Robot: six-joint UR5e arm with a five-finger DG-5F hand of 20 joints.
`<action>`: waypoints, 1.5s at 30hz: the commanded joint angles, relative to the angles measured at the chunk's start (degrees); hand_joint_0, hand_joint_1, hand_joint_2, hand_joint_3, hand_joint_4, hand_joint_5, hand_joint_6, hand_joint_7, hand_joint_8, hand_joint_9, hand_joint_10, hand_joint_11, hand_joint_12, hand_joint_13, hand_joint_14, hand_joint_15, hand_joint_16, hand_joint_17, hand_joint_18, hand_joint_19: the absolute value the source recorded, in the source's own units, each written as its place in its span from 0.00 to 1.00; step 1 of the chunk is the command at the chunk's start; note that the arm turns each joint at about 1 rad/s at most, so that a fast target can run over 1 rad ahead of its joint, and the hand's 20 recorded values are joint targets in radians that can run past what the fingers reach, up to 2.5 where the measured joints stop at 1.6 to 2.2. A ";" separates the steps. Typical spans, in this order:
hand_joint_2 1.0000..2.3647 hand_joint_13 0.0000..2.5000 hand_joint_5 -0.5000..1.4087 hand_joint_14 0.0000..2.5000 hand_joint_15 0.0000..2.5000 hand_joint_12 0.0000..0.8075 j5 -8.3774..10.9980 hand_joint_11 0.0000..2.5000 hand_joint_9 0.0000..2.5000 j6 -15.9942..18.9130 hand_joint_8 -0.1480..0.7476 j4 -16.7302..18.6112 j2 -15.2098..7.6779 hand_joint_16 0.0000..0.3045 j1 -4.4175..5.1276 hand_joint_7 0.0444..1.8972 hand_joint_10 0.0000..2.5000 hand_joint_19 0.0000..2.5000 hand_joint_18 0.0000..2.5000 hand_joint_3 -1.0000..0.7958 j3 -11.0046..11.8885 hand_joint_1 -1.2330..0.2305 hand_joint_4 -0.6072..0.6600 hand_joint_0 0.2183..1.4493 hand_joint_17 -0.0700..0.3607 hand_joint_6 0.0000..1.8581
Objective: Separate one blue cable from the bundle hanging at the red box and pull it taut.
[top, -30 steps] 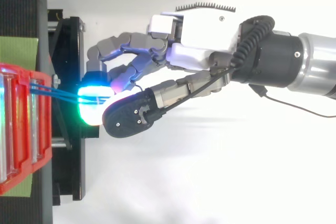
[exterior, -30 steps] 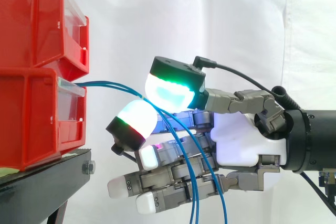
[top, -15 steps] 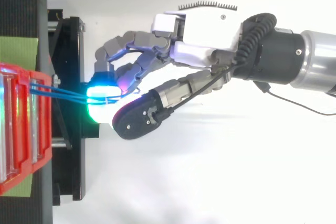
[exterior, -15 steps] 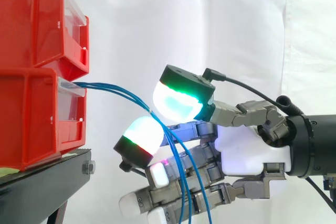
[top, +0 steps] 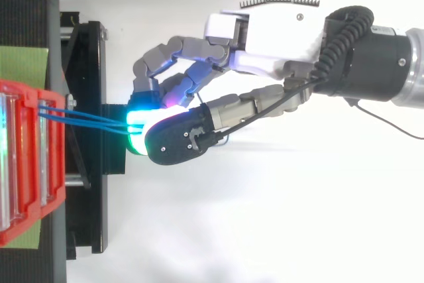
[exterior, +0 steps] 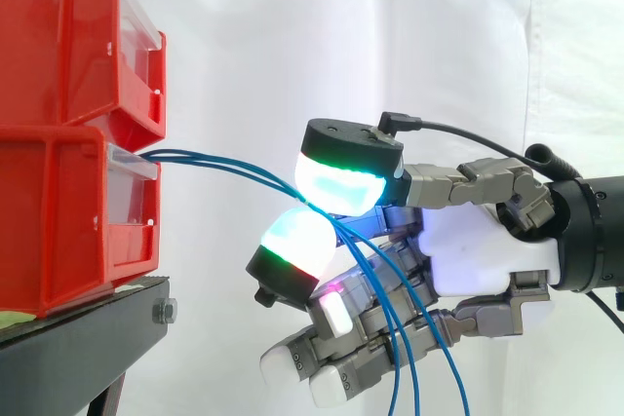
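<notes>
While a white curtain (exterior: 390, 26) backs the black stand (exterior: 78, 338), the hand (exterior: 478, 250) pinches blue cables (top: 86, 119).

Blue cables (exterior: 216, 160) cut off at bottom edge, their start hidden inside lower red bin (exterior: 58, 211)

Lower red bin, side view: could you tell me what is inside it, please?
Several blue cables come out at its clear front panel and run to the hand, pinched between its glowing pads. Their ends inside the lower red bin are hidden by its walls.
</notes>
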 commanded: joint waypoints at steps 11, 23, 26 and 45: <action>0.00 0.26 0.14 0.01 0.14 0.38 0.42 0.35 0.33 -0.26 0.48 -0.91 0.84 0.13 0.28 0.64 0.01 0.15 0.25 0.29 0.00 0.37 0.60 0.34 0.37 0.49; 0.01 0.26 0.14 0.01 0.14 0.38 0.42 0.35 0.33 -0.26 0.48 -1.35 0.84 0.13 0.45 0.66 0.01 0.15 0.26 0.33 0.00 0.32 0.56 0.38 0.37 0.50; 0.00 0.26 0.14 0.01 0.14 0.38 0.42 0.35 0.34 -0.26 0.48 -1.35 0.84 0.13 0.37 0.63 0.01 0.16 0.25 0.28 0.00 0.35 0.60 0.33 0.37 0.49; 0.00 0.24 0.14 0.01 0.14 0.40 0.16 0.35 0.33 -0.08 0.49 -1.35 0.84 0.13 0.37 0.64 0.01 0.16 0.23 0.29 0.00 0.44 0.62 0.27 0.38 0.48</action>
